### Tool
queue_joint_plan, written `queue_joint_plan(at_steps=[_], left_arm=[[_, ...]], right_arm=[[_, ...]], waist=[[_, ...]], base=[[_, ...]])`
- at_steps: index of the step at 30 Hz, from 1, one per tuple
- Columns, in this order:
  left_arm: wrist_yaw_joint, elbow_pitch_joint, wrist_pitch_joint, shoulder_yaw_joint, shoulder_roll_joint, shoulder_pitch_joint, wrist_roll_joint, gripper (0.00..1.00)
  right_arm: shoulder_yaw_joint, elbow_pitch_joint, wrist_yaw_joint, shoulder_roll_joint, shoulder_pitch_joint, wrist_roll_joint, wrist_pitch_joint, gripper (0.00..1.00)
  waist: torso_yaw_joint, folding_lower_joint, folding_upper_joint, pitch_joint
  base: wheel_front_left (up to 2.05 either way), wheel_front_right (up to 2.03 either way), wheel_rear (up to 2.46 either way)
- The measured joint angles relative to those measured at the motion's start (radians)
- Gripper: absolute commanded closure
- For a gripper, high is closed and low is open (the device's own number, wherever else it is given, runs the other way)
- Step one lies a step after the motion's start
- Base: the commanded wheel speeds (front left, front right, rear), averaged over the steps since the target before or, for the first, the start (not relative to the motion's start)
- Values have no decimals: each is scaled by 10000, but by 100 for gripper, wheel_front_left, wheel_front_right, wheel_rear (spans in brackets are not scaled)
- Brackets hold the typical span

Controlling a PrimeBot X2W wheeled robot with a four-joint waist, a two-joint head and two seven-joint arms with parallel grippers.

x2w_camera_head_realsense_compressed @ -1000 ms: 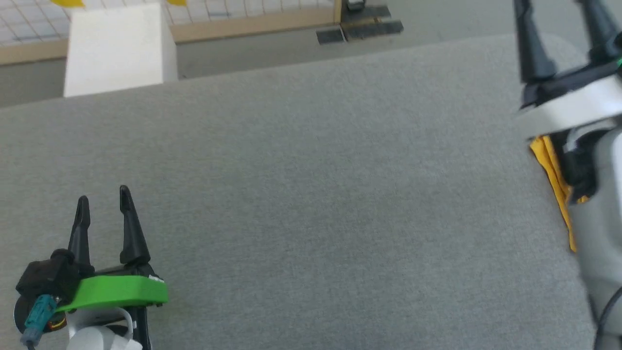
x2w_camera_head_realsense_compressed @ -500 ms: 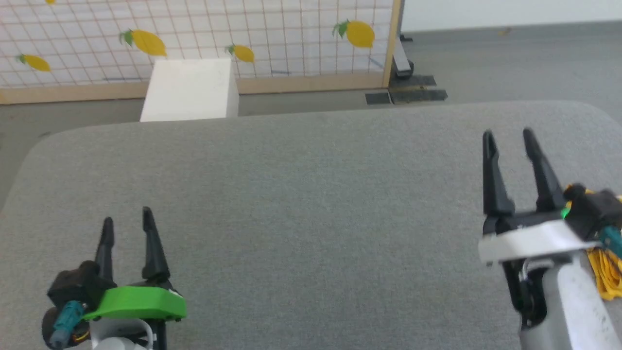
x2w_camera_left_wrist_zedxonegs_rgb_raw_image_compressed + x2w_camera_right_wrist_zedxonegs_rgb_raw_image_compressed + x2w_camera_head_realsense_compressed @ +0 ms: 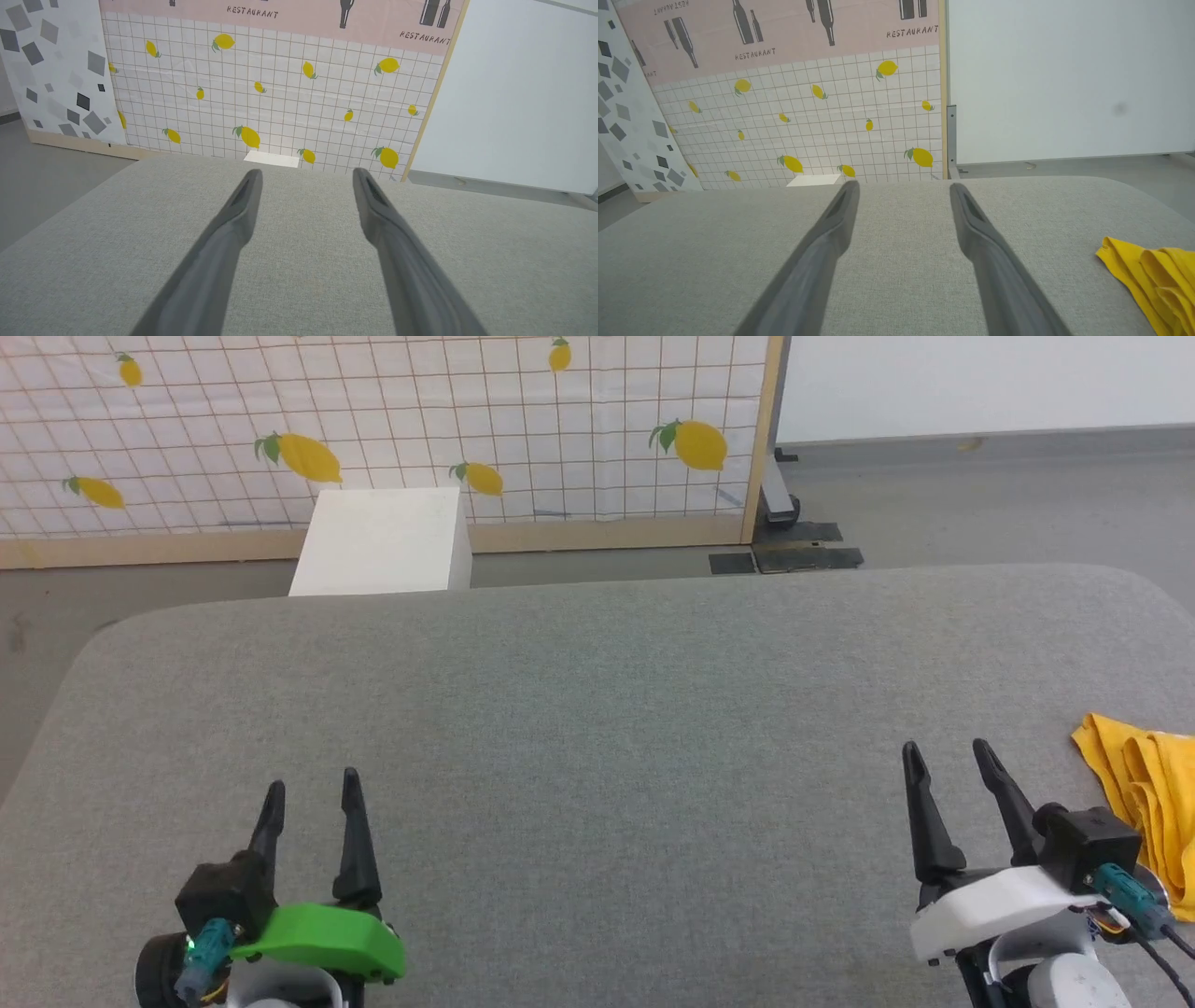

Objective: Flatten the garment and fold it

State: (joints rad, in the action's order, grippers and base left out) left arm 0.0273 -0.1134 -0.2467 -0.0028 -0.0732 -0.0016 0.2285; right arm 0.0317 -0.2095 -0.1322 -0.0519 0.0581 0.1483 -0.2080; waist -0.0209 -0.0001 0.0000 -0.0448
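The garment (image 3: 1144,798) is a bright yellow bundle lying bunched at the right edge of the grey table (image 3: 597,709); only plain yellow folds show, partly cut off by the frame. It also lies low at the right in the right wrist view, garment (image 3: 1153,275). My right gripper (image 3: 945,754) hovers just left of it, open, holding nothing. At the near left, far from the cloth, my left gripper (image 3: 311,784) is open and holding nothing. Both wrist views look along spread fingers: left gripper (image 3: 306,173), right gripper (image 3: 903,186).
A white box (image 3: 383,541) stands on the floor beyond the table's far edge. Behind it runs a lemon-print grid panel (image 3: 420,429) with a wooden frame. Grey floor lies past the table's rounded far corners.
The head camera has tilted up and swung, so the whole view shifted. The right gripper came down from the upper right to the near right. More of the yellow garment shows beside it.
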Motion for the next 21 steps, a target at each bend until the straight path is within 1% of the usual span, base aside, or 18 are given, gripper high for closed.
queue_joint_plan(at_steps=[5, 11, 21], left_arm=[[17, -77, 4, -54, 2, 31, 21, 0], [90, -186, 303, -138, 8, 87, 109, 0], [92, -347, 385, -148, -2, 106, 207, 0]], right_arm=[[61, -35, 0, 0, -3, 6, 326, 0], [50, -102, 0, 2, -4, 25, 376, 0], [59, -253, 0, 2, -2, 115, 374, 0]], waist=[[-26, 0, 0, 77], [5, 0, 0, 140], [-15, 0, 0, 193]], base=[[0, 0, 0], [0, 0, 0], [0, 0, 0]])
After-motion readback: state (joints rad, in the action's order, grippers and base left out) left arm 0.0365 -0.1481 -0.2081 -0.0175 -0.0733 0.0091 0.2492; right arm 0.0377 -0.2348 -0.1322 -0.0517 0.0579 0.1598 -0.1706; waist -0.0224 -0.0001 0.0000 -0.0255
